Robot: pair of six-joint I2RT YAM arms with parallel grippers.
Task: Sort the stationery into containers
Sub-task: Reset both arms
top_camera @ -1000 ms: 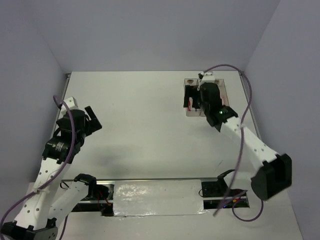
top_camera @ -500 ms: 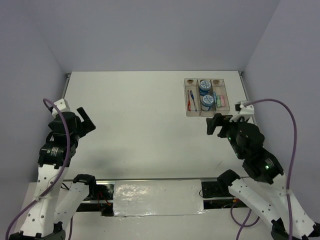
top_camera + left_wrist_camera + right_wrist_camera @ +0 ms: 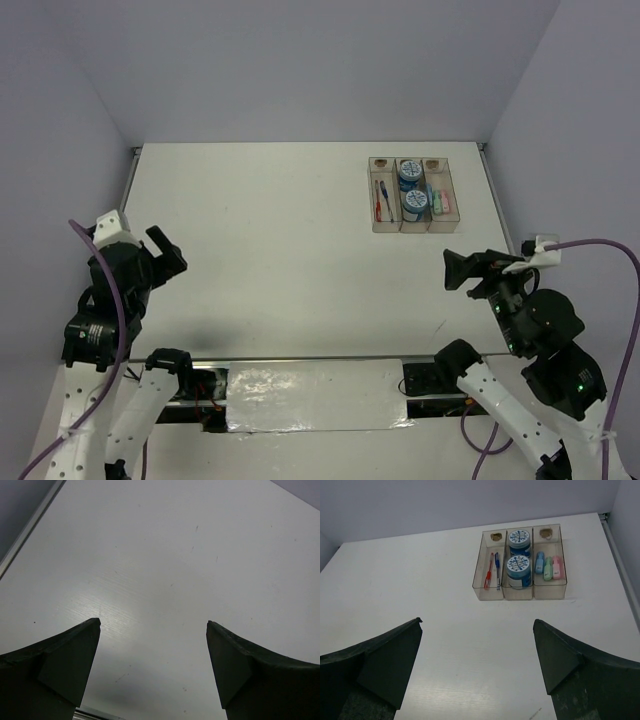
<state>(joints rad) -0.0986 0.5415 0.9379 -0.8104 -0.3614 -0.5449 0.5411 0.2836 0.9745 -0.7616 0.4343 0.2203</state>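
Holding left gripper (image 3: 153, 622) and right gripper (image 3: 477, 620) wide open, empty, looking at pens (image 3: 492, 571), lidded tubs (image 3: 518, 566), highlighters (image 3: 547, 566) in tray (image 3: 550, 592)

Left arm (image 3: 72, 420): white perforated links, black joints
Right arm (image 3: 505, 400): same build, small green lights
Cables (image 3: 600, 244): purple
Left tool (image 3: 153, 625), right tool (image 3: 477, 622): black wedge fingers

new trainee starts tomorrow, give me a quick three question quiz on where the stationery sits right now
1. True or false: both lidded tubs sit in the middle compartment of the tray.
2. In the right wrist view, which compartment holds the pens? A left, B middle, C right.
3. Fill in: the right compartment holds ___ highlighters.
Key: 1 true; 2 A; 3 three.
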